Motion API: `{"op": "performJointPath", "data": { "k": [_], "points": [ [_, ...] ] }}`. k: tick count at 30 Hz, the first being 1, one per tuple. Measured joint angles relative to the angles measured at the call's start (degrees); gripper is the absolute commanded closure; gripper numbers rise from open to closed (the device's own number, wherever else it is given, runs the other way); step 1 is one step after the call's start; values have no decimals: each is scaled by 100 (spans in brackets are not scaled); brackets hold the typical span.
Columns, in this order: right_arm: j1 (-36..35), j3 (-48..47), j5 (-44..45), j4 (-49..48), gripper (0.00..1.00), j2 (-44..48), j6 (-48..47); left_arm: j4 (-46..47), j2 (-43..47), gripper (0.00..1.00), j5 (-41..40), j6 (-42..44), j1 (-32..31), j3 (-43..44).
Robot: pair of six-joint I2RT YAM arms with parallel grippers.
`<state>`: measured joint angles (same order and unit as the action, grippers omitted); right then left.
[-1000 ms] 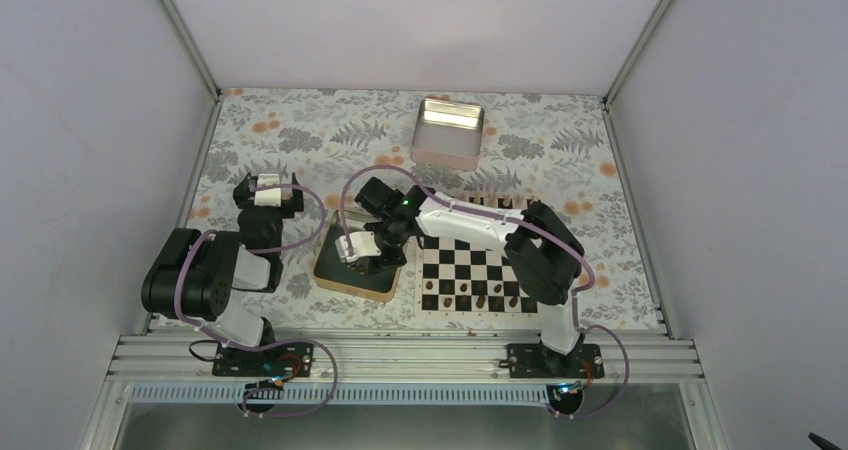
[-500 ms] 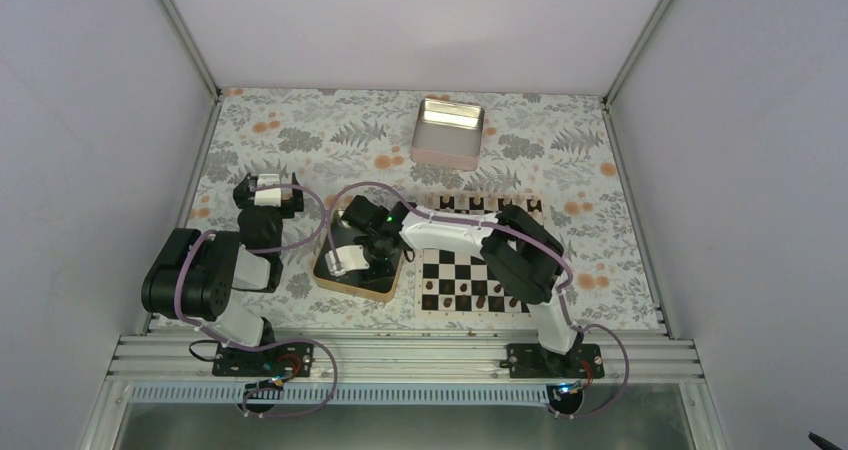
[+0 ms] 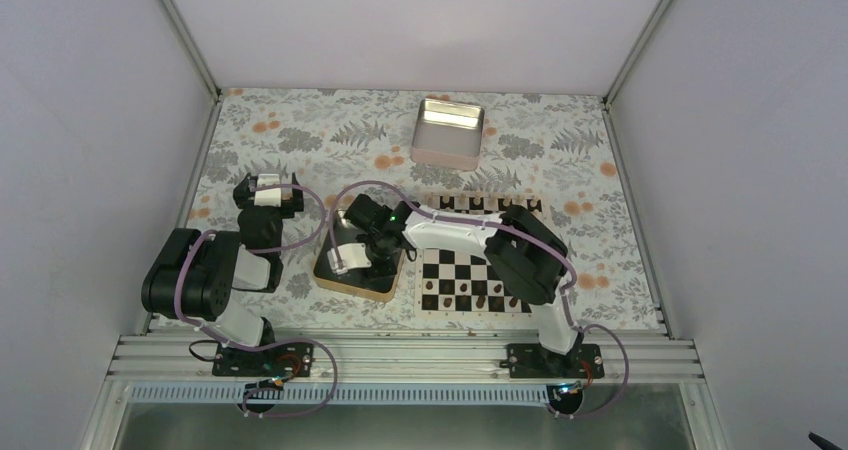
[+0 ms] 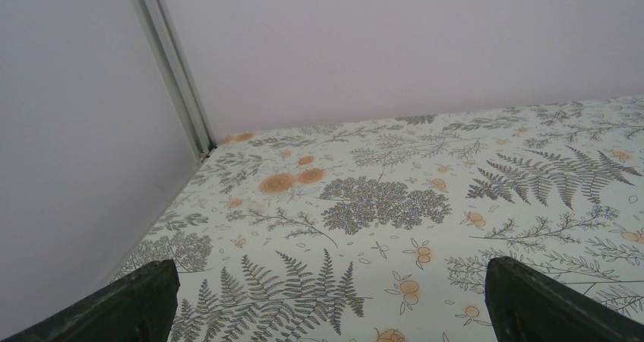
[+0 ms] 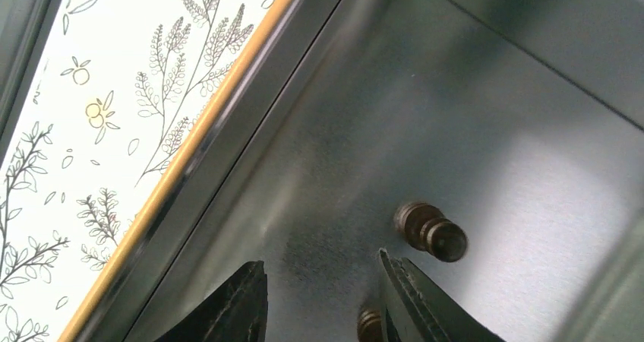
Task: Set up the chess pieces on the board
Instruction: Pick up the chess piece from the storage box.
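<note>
The board (image 3: 455, 270), black and white checks, lies right of centre. Several dark chess pieces (image 3: 480, 296) stand along its near rows. My right gripper (image 3: 375, 260) reaches left off the board and hangs low inside the gold-rimmed metal tray (image 3: 345, 286). In the right wrist view it (image 5: 323, 285) is open and empty over the tray floor (image 5: 456, 129). One dark piece (image 5: 430, 232) lies on its side just beyond the right fingertip (image 5: 410, 296). A second piece (image 5: 370, 324) is partly hidden at that finger. My left gripper (image 3: 268, 193) rests open at the far left, empty (image 4: 334, 311).
A silver tin (image 3: 448, 130) stands at the back centre. A row of small pieces (image 3: 480, 203) lines the board's far edge. The floral cloth (image 4: 380, 205) covers the table. Enclosure walls stand close on the left, right and back.
My right gripper has moved lower into the tray, and its arm has shifted with it. The left arm has not moved.
</note>
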<state>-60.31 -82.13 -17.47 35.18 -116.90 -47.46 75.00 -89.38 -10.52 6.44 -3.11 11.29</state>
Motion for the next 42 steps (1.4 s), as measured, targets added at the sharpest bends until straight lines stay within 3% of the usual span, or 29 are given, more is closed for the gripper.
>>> {"op": "performJointPath", "data": {
  "k": [33, 42],
  "points": [
    [304, 0, 459, 92, 60, 208, 42, 2, 0, 0, 0, 0, -2, 0],
    [304, -98, 289, 205, 66, -13, 42, 2, 0, 0, 0, 0, 0, 0]
  ]
}}
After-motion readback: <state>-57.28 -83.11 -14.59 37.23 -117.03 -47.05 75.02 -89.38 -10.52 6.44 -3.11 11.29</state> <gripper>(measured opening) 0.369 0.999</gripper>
